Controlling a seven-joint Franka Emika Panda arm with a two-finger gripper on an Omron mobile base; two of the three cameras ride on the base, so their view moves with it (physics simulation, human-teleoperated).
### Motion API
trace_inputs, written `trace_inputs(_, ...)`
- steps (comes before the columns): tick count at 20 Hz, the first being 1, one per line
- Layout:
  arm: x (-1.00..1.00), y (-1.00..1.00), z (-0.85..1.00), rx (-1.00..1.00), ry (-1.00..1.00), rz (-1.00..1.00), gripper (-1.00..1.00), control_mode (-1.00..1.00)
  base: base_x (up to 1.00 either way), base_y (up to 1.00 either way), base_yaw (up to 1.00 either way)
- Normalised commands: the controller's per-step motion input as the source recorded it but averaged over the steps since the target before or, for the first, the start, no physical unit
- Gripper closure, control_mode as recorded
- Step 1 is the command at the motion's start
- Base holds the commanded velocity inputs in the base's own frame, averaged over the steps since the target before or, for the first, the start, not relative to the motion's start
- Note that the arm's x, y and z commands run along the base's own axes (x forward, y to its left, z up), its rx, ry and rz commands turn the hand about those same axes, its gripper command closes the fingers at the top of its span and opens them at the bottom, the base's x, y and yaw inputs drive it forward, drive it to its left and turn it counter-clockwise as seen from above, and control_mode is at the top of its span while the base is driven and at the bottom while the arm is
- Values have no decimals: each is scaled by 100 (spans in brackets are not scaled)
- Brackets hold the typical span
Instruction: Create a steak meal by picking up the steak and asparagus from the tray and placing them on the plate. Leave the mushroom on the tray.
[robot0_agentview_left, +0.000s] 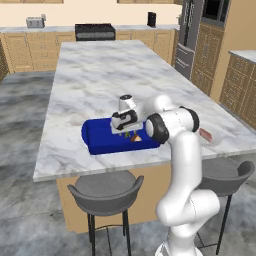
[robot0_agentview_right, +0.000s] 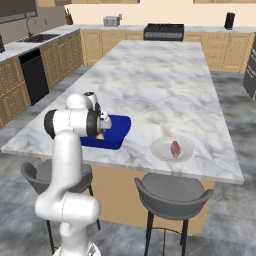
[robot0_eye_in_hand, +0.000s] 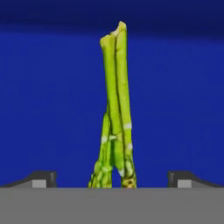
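Marble island; gripper (robot0_eye_in_hand: 112, 177) wide open astride asparagus (robot0_eye_in_hand: 114, 109) in tray (robot0_eye_in_hand: 43, 109).

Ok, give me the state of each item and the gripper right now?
steak: lying on the plate
plate: on the marble island, holds the steak
asparagus: lying in the tray between the fingertips, not gripped
mushroom: in the tray
tray: on the island, holds asparagus and mushroom
gripper: open, low over the asparagus
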Motion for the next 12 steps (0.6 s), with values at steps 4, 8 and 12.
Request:
trace_inputs(4, 23, 0, -16, 0, -10, 4, -100, -100, 0, 0, 0)
trace_inputs(8, 26, 0, -16, 0, -10, 4, -100, -100, 0, 0, 0)
trace_inputs(12, 18, 0, -28, 0, -12, 5, -100, -100, 0, 0, 0)
